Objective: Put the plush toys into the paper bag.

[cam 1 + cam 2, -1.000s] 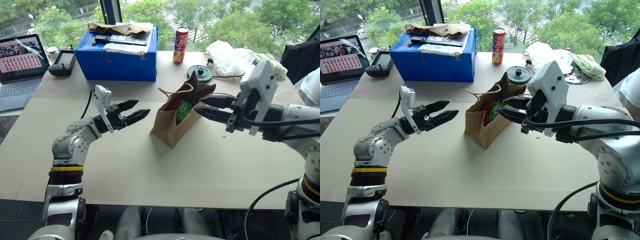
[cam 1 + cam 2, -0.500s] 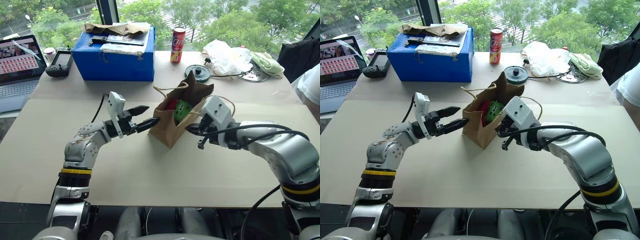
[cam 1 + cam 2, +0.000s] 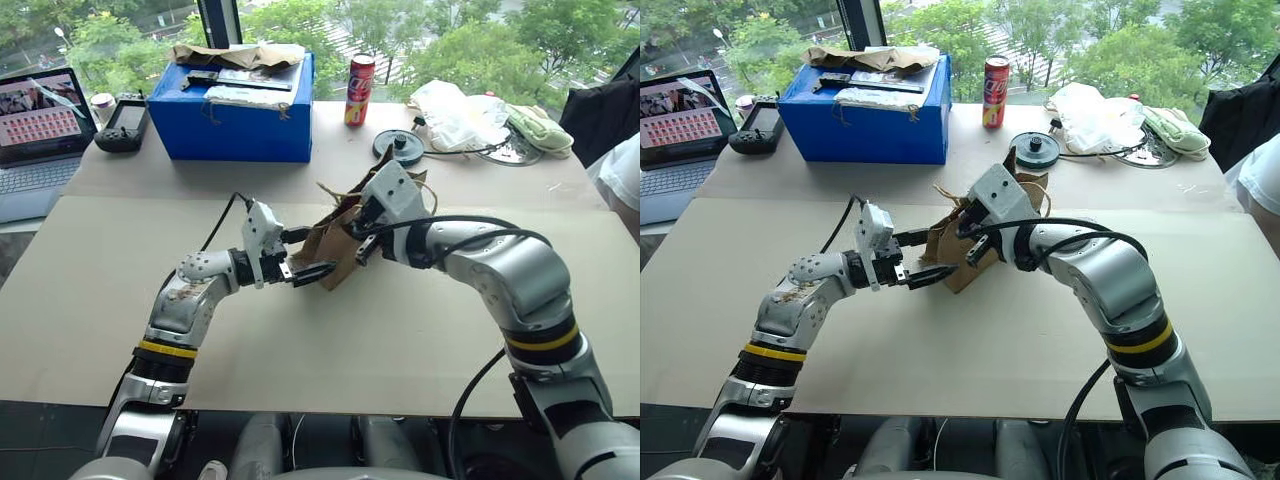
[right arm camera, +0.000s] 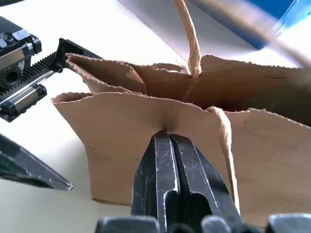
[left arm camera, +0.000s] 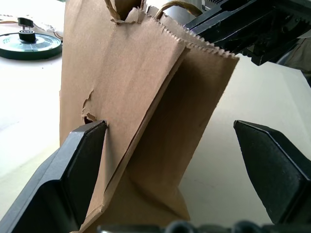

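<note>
The scene is lit brightly and evenly by daylight from the windows behind the counter (image 3: 120, 300). Only soft, faint shadows are cast. In the right wrist view, the blue box (image 4: 252, 19) is blurred, while the near black fingers (image 4: 167, 184) are rendered sharply.

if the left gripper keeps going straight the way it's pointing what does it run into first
The paper bag. The left gripper stands open around the bag's narrow side, one finger at a small tear, so the creased side panel likely comes first.
</note>
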Robot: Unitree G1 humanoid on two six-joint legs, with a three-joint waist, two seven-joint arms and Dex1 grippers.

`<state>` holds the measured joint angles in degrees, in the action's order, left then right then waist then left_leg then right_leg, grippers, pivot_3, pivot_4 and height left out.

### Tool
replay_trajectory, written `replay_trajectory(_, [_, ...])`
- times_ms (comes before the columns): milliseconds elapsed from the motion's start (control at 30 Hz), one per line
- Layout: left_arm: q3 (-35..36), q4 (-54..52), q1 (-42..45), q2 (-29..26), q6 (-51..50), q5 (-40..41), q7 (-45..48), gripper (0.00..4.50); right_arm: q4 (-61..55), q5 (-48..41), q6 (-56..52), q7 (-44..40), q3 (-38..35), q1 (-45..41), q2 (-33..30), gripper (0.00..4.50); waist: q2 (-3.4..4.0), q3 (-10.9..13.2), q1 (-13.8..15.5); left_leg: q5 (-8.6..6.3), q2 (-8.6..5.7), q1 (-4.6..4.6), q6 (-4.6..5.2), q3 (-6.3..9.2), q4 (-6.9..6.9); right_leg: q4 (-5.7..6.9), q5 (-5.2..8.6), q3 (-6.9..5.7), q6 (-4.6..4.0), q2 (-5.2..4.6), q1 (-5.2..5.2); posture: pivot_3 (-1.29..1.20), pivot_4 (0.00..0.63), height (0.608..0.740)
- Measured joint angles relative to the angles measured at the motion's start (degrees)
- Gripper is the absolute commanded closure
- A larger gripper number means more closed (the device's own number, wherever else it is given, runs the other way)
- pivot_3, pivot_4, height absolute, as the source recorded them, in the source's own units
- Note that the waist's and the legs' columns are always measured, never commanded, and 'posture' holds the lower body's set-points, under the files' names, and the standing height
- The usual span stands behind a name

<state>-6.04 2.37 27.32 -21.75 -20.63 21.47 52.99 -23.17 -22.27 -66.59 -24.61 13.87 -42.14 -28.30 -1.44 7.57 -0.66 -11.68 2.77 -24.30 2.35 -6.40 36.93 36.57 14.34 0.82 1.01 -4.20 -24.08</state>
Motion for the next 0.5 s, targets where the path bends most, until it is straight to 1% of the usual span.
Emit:
replay_trajectory(233, [0.1,3.5,0.0,4.6,6.2,-5.7,-8.1,0.00,0.7,0.9,-0.1,1.2,0.0,0.0,2.2,4.49,0.00,0.0,0.0,0.00,0.00,0.01,0.00,0.01,0.01,0.04,0.00,0.00,0.00,-0.01,0.01,0.00,0.150,0.739])
replay_trajectory(333, [0.2,4.1,0.0,7.6,8.4,-7.0,-11.9,0.00,1.4,1.2,-0.1,1.6,0.0,-0.1,2.6,4.49,0.00,0.0,0.0,0.00,-0.01,0.00,0.00,0.01,0.00,0.04,0.00,0.00,0.00,-0.03,0.00,0.00,0.150,0.739])
replay_trajectory(500, [0.7,4.1,-0.7,10.1,11.1,-8.2,-16.5,0.00,1.5,1.3,-0.1,1.6,0.0,-0.5,2.9,4.49,0.00,0.0,0.0,0.00,0.00,0.01,0.00,0.01,0.00,0.06,0.00,0.00,0.00,-0.02,0.00,0.00,0.150,0.739])
